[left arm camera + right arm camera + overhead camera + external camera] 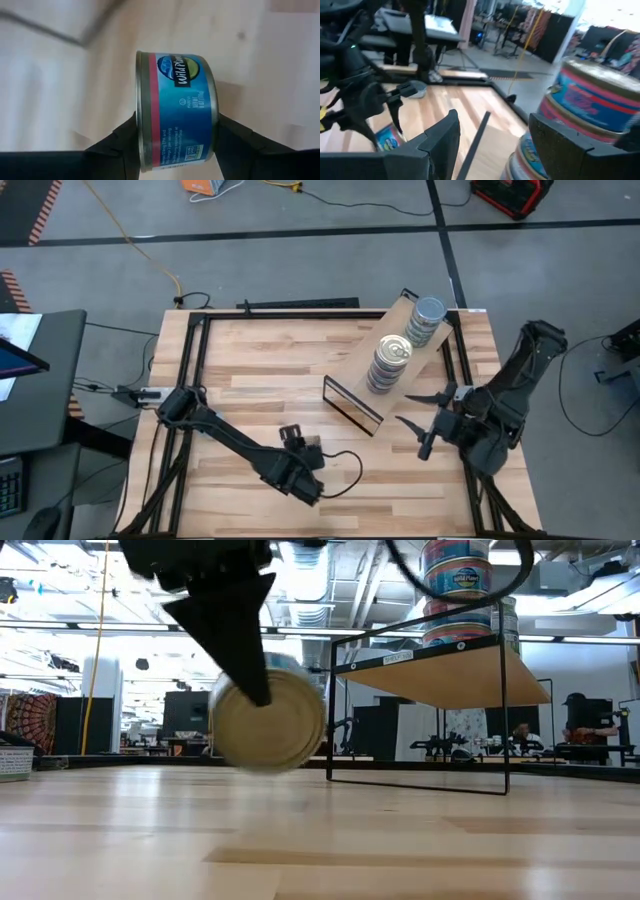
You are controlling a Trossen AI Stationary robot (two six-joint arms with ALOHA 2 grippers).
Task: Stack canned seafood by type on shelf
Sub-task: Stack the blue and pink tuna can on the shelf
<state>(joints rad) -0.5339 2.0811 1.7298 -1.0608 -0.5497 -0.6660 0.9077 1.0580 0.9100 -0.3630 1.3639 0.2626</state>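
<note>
Near the table's front edge, a blue-labelled tin (176,112) is pinched on its two flat faces by the left gripper (175,145) and held on edge just above the tabletop (260,370). Two stacks of tins (388,364) are seen on the shelf (352,372) toward the back right. Beside the shelf, the right gripper (422,418) is held with fingers spread, gripping nothing.

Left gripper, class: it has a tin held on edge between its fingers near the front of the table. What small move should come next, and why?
Probably open the fingers. The left gripper has a finger on each flat face of the blue-labelled tin, which is held on edge just above the tabletop. Both stacks wait on the shelf; the right gripper hangs open beside it.
</note>
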